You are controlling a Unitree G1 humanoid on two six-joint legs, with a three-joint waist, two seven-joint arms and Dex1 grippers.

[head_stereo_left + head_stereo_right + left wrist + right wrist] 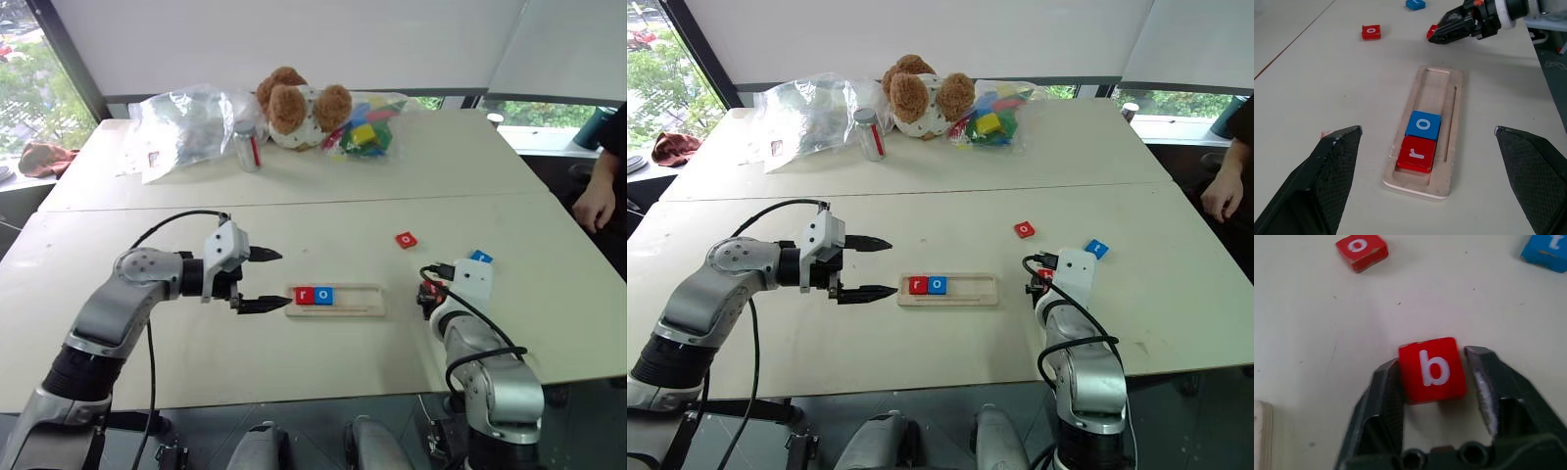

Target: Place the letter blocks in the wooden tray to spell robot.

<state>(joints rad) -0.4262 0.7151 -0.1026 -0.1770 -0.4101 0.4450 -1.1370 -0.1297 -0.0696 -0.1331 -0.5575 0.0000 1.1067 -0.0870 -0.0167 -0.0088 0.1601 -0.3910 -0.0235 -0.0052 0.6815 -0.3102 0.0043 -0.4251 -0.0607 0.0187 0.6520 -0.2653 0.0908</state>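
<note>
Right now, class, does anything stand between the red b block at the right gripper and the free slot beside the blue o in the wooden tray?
Nothing visible does. The red b block sits between the right gripper's fingers, and bare tabletop lies between it and the wooden tray, whose slots past the blue o are free.

Blue tile [1546, 253] cut by the frame edge — letter partly lost, person's hand [594, 205] cropped at the edge

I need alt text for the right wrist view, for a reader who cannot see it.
A red block with a white "b" sits between the two dark fingers of the right claw on a pale table. Beyond it lie a red "o" block and a blue block.
</note>
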